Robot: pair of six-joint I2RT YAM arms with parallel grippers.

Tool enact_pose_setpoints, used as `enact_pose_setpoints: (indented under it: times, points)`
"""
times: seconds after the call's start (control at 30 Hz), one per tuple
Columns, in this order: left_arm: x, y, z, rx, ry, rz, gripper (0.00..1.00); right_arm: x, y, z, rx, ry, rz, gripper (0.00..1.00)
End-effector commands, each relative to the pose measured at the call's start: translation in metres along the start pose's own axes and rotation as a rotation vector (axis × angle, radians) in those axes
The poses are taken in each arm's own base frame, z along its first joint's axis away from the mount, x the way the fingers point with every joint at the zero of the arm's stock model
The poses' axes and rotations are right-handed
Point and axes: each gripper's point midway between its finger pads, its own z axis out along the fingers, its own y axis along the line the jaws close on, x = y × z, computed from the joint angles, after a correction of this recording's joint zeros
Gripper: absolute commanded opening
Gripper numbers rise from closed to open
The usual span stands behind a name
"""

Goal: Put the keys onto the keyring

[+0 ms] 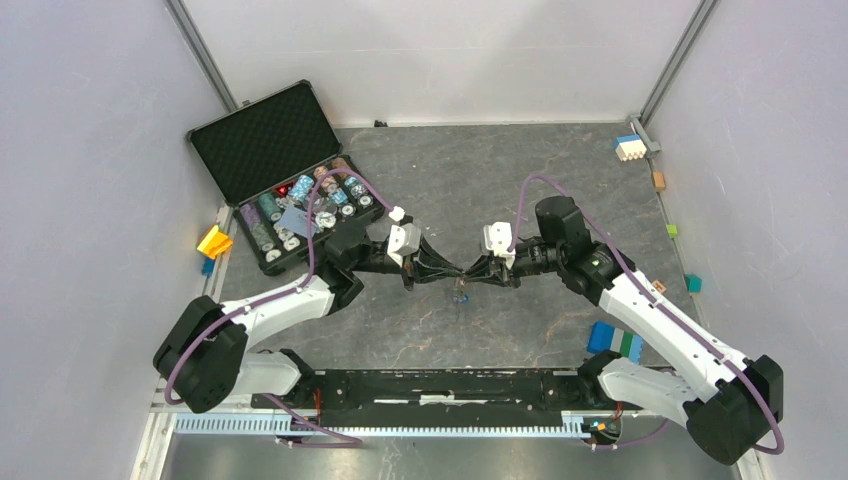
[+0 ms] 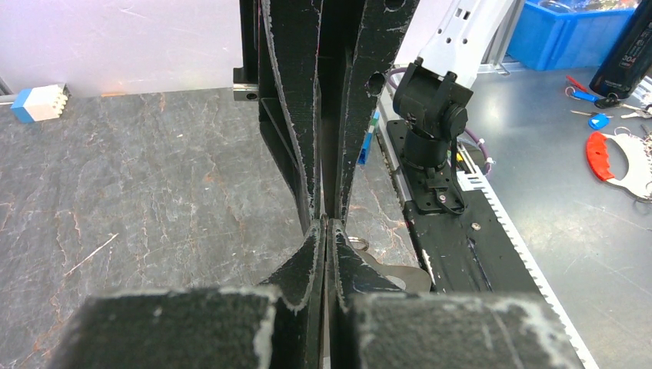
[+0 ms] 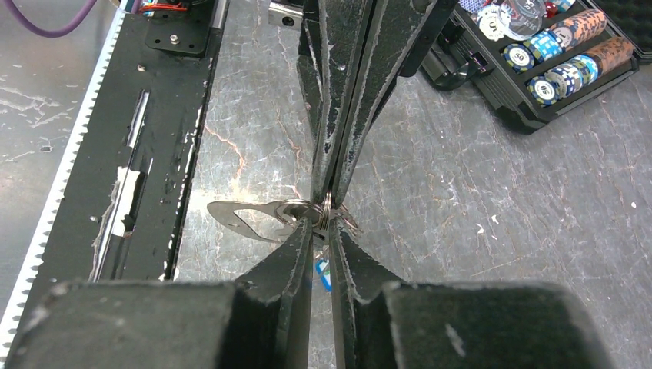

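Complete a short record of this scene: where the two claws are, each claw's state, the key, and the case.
claws: left claw and right claw meet tip to tip over the middle of the table
left claw: shut on the blue-tagged key at its small ring
right claw: fingers slightly parted, blue tag visible between them
case: open poker chip case, rear left of table

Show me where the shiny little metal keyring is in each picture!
Top view: shiny metal keyring near the centre.
Left wrist: keyring low, just right of centre.
Right wrist: keyring in the centre.
Shared landmark: long black metal rail, seen in all three.
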Motion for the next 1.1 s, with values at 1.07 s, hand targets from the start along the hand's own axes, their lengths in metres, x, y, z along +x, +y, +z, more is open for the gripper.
enact_pose_setpoints:
  times: [1.07]
  points:
    - [0.012,0.003,-0.005,0.028,0.098,0.13,0.08,-0.012,-0.02,-0.011,0.078,0.071,-0.027,0.0]
